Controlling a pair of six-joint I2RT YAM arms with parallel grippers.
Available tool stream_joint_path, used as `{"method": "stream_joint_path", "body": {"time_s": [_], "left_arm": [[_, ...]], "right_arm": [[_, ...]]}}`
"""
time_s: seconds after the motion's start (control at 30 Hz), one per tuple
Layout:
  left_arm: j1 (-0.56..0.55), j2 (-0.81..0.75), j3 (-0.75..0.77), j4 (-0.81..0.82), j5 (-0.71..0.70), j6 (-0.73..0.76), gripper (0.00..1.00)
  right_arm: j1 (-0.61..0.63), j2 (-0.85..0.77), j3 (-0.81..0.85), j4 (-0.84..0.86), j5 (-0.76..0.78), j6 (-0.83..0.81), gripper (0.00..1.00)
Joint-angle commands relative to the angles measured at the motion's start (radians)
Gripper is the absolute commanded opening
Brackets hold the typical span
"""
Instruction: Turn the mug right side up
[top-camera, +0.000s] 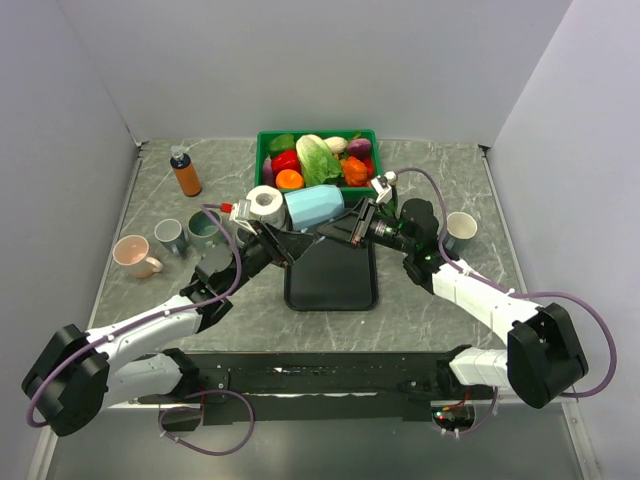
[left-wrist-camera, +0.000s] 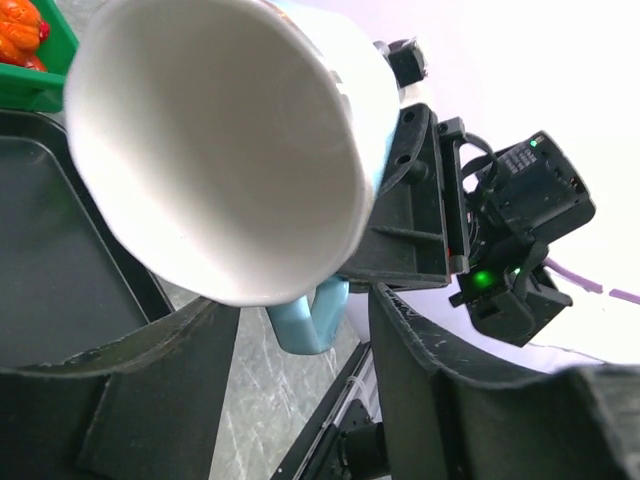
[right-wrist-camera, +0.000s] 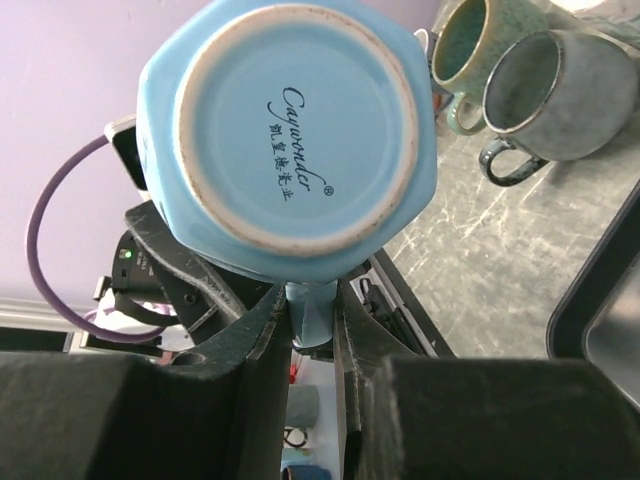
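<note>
A light blue mug (top-camera: 313, 207) lies on its side in the air above the black tray (top-camera: 330, 285). My right gripper (top-camera: 352, 228) is shut on its handle; in the right wrist view the handle (right-wrist-camera: 310, 310) is pinched between the fingers and the mug's base (right-wrist-camera: 290, 130) faces the camera. My left gripper (top-camera: 283, 243) is at the mug's open end. In the left wrist view the white inside of the mug (left-wrist-camera: 220, 150) faces the camera. The left gripper (left-wrist-camera: 300, 340) has its fingers apart below the rim, with the handle (left-wrist-camera: 310, 315) between them untouched.
A green basket of vegetables (top-camera: 316, 158) stands behind the tray, with a white roll (top-camera: 266, 203) beside it. At the left are an orange bottle (top-camera: 185, 172), a pink mug (top-camera: 134, 255) and two grey-green mugs (top-camera: 169, 236) (top-camera: 203, 229). Another mug (top-camera: 461, 230) stands at the right.
</note>
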Motion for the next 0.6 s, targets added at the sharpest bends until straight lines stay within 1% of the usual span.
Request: {"method": "stream_joint_path", "body": {"time_s": [0.0, 0.03, 0.07, 0.2, 0.27, 0.37, 0.4, 0.57], "left_arm": [[-0.005, 0.006, 0.014, 0.124, 0.004, -0.022, 0.55], [-0.005, 0.009, 0.02, 0.127, 0.004, -0.019, 0.51], [-0.005, 0.012, 0.025, 0.124, 0.007, -0.016, 0.45], [-0.005, 0.021, 0.053, 0.099, 0.01, -0.002, 0.32], [-0.005, 0.027, 0.063, 0.093, 0.013, 0.007, 0.27], [-0.005, 0.034, 0.069, 0.087, 0.015, 0.012, 0.09], [-0.005, 0.037, 0.069, 0.081, 0.015, 0.014, 0.01], [-0.005, 0.034, 0.076, 0.044, -0.002, 0.032, 0.01]], "right_arm": [[0.007, -0.04, -0.011, 0.177, -0.069, 0.02, 0.0], [0.008, -0.042, -0.02, 0.183, -0.075, 0.021, 0.0], [0.007, -0.043, -0.025, 0.191, -0.081, 0.021, 0.0], [0.014, -0.05, -0.043, 0.188, -0.104, 0.003, 0.0], [0.02, -0.054, -0.063, 0.194, -0.106, -0.002, 0.0], [0.025, -0.065, -0.077, 0.169, -0.106, -0.02, 0.0], [0.027, -0.068, -0.082, 0.168, -0.104, -0.02, 0.0], [0.025, -0.08, -0.074, 0.068, -0.08, -0.072, 0.0]]}}
